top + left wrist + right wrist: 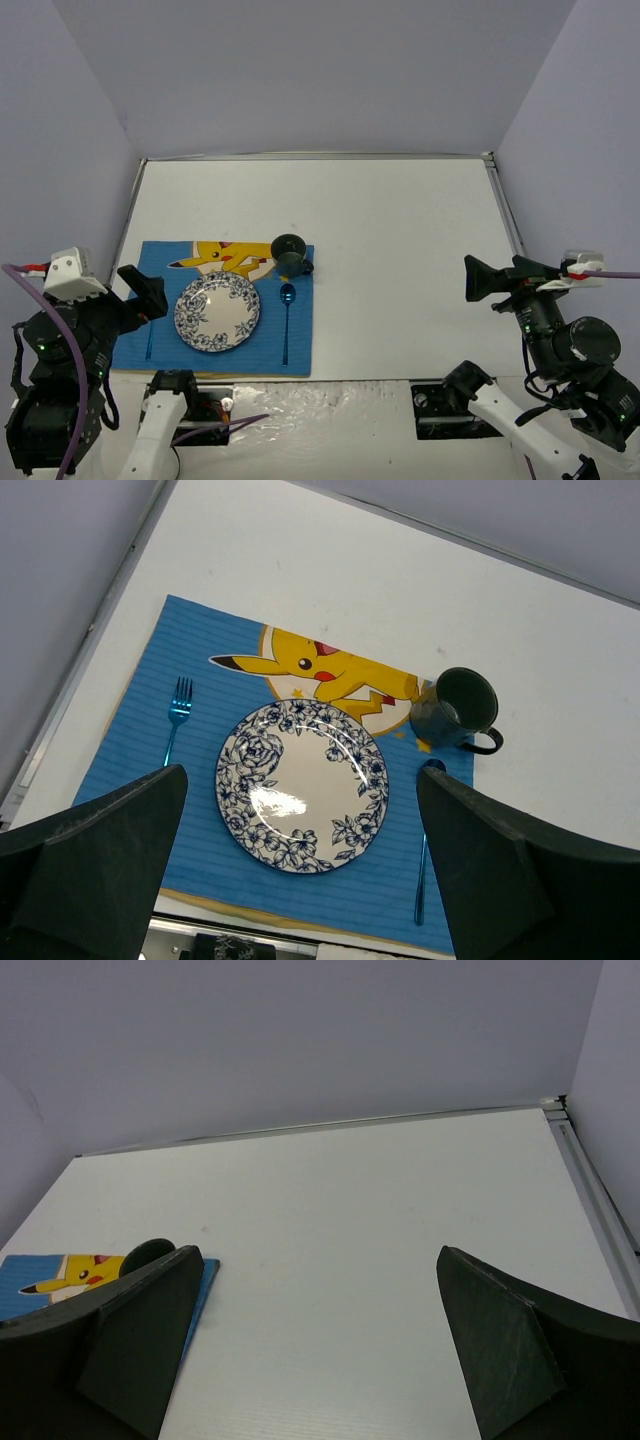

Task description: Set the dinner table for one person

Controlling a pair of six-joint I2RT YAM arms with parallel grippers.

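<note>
The white dinner table [400,250] carries a blue placemat [300,345] with a yellow cartoon figure. On the mat lie a blue-flowered plate [217,311], a blue fork [149,338] to its left, a blue spoon [287,318] to its right, and a dark mug [290,254] at the mat's far right corner. The left wrist view shows the plate [302,785], fork [176,715], spoon [424,855] and mug [455,710]. My left gripper [143,292] is open and empty above the mat's left edge. My right gripper [482,278] is open and empty at the table's right.
A thin metal rim [505,205] and grey walls bound the table on three sides. The right wrist view shows bare tabletop [380,1240] up to the far rim, with the mat's corner [208,1290] at the left.
</note>
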